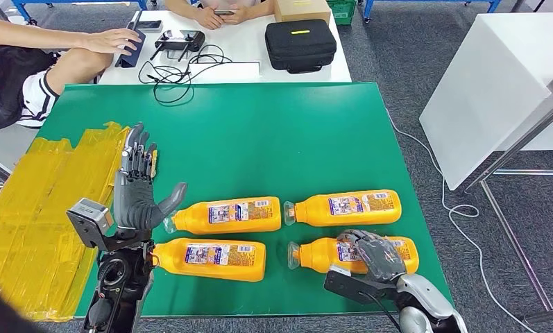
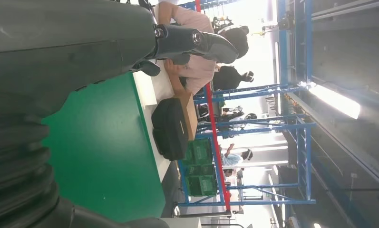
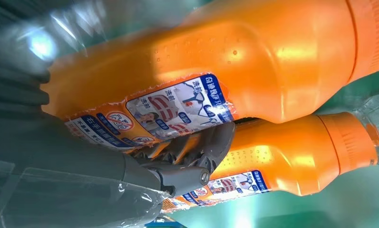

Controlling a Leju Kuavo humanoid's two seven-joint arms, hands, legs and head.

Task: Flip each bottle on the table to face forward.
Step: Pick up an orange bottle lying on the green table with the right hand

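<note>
Four bottles [image 1: 226, 215] on table [image 1: 259, 139], two rows of two; case [image 1: 300, 45] behind.

My head view is evenly bright and sharp. Beyond my left hand [image 2: 59, 52], ceiling lights glare; around my right hand [image 3: 178, 166], blur.

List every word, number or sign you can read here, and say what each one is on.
None can be quoted with confidence.
Labels on the four orange bottles: print too small.
Label on the bottle the right hand grips: Chinese characters and a red prohibition circle, too blurred to transcribe.
Black case: yellow strip, no legible text.
</note>
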